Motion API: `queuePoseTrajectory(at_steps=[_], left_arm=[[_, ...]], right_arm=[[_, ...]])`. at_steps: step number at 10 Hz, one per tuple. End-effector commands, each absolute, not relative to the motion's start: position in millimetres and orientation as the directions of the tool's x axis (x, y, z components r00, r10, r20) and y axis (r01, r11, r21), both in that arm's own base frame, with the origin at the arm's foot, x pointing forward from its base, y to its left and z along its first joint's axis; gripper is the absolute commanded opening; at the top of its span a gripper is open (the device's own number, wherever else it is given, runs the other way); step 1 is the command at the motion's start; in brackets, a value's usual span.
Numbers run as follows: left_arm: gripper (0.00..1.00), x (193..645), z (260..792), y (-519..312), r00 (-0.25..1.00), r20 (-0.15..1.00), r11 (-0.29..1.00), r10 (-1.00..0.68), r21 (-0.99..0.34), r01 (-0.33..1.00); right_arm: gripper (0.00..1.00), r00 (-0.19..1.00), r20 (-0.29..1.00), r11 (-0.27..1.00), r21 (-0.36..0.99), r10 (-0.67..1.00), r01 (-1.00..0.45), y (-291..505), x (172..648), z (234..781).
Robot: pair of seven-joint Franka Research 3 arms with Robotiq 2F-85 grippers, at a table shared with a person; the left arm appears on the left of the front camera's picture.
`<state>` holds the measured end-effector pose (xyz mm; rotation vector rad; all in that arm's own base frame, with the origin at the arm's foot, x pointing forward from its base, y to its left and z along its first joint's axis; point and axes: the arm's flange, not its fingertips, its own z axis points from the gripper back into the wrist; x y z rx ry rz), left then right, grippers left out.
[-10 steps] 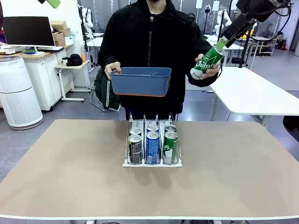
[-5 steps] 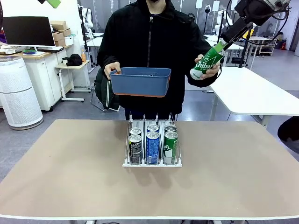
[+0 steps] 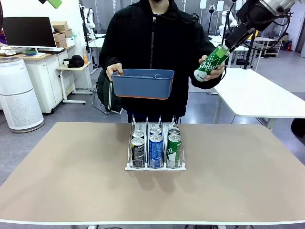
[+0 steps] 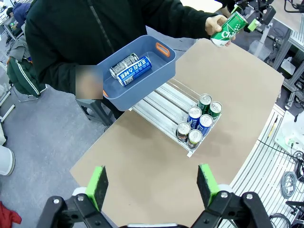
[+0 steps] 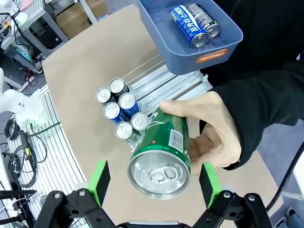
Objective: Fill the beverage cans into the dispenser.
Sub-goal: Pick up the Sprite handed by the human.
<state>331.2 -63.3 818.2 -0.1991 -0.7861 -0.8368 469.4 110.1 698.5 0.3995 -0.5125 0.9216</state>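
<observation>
Your right gripper [image 5: 155, 184], spread wide like your left gripper [image 4: 151, 186], faces the green can [image 5: 164, 142] that the person's hand [image 5: 216, 128] tilts top-first, apparently for grasping.

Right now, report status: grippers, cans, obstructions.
Left gripper open, high over table. Right gripper open, straddling green can in person's hand. Dispenser holds six cans. Blue bin held above its far end.

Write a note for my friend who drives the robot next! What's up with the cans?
Left gripper: open, empty, high above the table.
Right gripper: open, lined up on the top of the green can, which the person's hand holds out; no grip yet.
Done: six cans stand in the dispenser, two per lane.
To do: take the green can and load it; two more cans lie in the blue bin the person holds.
</observation>
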Motion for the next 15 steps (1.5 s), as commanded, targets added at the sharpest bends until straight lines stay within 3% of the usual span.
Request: queuePoseTrajectory(at_steps=[1, 15], left_arm=[[1.0, 331.8, 817.5, -63.2, 0.417, 0.694, 0.673, -0.587, 0.132, 0.728], [1.0, 331.8, 817.5, -63.2, 0.417, 0.694, 0.673, -0.587, 0.132, 0.728]], right_arm=[[1.0, 0.481, 0.593, 0.513, 0.129, 0.646, -0.849, 110.1, 476.9, 695.5], [1.0, 0.495, 0.592, 0.527, 0.134, 0.636, -0.839, 110.1, 480.2, 684.9]])
